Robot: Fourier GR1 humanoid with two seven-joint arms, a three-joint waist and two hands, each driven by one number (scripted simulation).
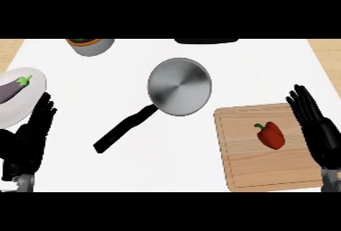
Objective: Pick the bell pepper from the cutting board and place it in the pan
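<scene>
**Red pepper on the board, right hand spread beside it**

The red bell pepper with a short green stem [270, 134] lies on the pale wooden cutting board [241, 173] in the lower right of the frame, a little right of the board's middle. The black right hand [319, 127] stands along the board's right edge, just to the right of the pepper. Its fingers are straight and spread, pointing to the top of the frame, and they do not touch the pepper.

The round grey metal pan with a long black handle [178, 86] sits near the centre of the frame, up and left of the board and apart from it; its handle runs down to the lower left.

The black left hand [30, 135] shows at the lower left edge, fingers straight and relaxed, holding nothing. Just above it, a white plate [36, 92] carries a purple eggplant [12, 90]. A grey bowl [91, 46] is at the upper left, cut by the frame's top. A dark object [206, 41] at the top centre is too much cut off to identify.
</scene>
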